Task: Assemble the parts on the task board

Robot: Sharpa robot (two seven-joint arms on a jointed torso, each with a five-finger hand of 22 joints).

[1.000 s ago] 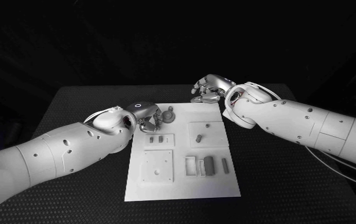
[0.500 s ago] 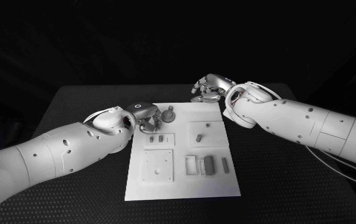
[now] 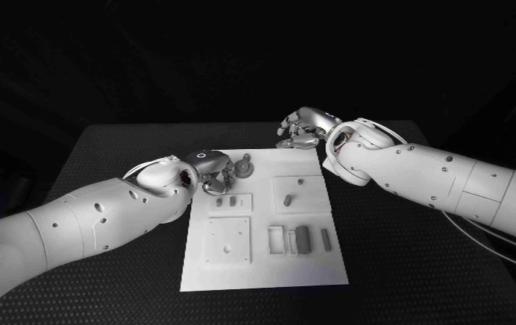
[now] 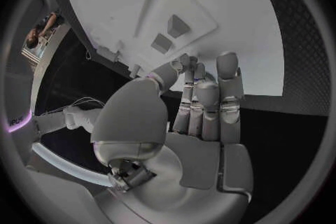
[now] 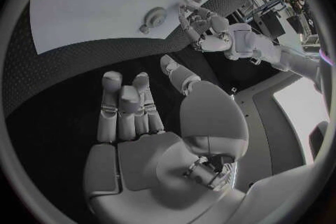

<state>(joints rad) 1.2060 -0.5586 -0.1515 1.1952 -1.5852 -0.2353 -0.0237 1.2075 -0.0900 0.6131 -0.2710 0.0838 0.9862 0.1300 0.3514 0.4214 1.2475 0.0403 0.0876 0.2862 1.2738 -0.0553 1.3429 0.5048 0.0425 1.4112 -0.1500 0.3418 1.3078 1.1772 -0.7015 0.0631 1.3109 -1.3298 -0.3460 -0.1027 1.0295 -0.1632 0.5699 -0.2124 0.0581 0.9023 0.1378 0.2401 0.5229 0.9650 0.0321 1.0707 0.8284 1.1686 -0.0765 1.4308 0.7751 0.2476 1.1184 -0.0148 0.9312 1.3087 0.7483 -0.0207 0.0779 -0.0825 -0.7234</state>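
Observation:
The white task board (image 3: pixel 269 265) lies in the middle of the table. A round grey gear-like part (image 3: pixel 245 167) sits near its far left corner. My left hand (image 3: pixel 209 168) hovers just left of that part, fingers loosely curled over the board's edge, with nothing visible in them. My right hand (image 3: pixel 304 128) hangs above the board's far edge, fingers bent and empty. In the left wrist view, the left hand (image 4: pixel 203 112) points at the board (image 4: pixel 231 17) and two small pegs (image 4: pixel 177 25). The right wrist view shows the right hand (image 5: pixel 140 117), the gear (image 5: pixel 154 15) and the left hand (image 5: pixel 206 28) beside it.
Two short pegs (image 3: pixel 226 201) stand on a small oblong raised plate, and one peg (image 3: pixel 288 200) lies in the square to its right. A square plate with holes (image 3: pixel 228 241) and long slots with bars (image 3: pixel 303 239) fill the near half. Black table (image 3: pixel 118 146) surrounds the board.
My left hand has edged slightly toward the gear-like part. The right hand and the parts have stayed put.

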